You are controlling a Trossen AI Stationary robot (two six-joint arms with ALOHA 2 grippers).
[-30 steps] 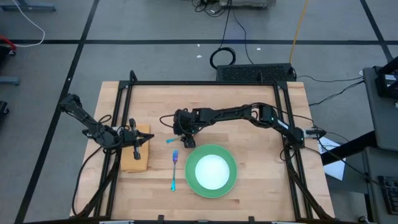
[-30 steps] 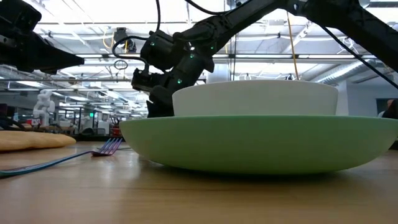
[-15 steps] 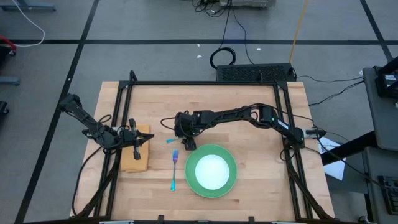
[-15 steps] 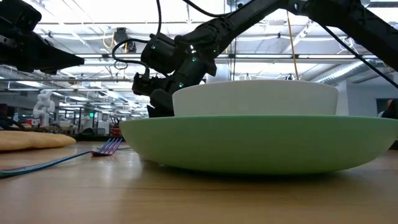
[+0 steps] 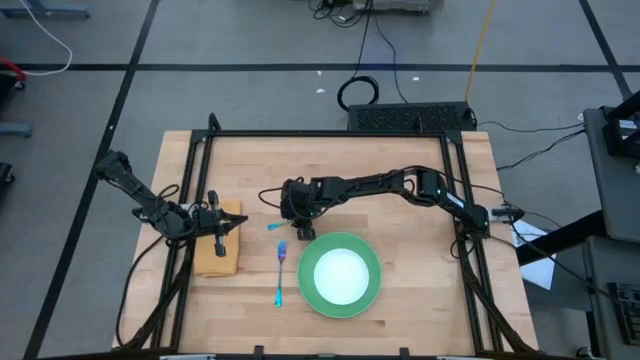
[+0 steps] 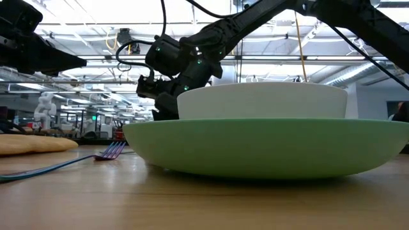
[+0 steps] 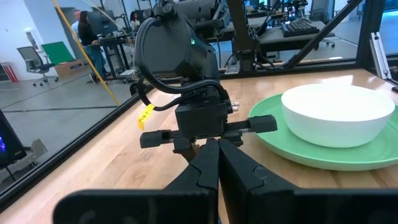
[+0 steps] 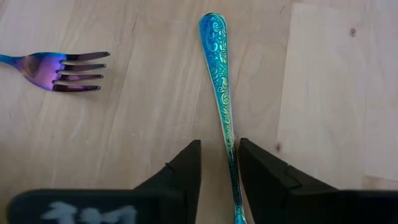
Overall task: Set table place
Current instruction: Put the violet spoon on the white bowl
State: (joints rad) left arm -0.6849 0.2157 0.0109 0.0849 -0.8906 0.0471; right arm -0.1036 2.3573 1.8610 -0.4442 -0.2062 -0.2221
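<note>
Beside the green plate (image 5: 341, 274), the right gripper (image 8: 219, 163) straddles the spoon handle (image 8: 219, 74), jaws part-open (no writing readable).

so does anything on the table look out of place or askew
Mostly tidy: the white bowl sits centred on the green plate, with the fork beside it. The odd one is the spoon, lying off above the plate between the right pincer fingers.
</note>
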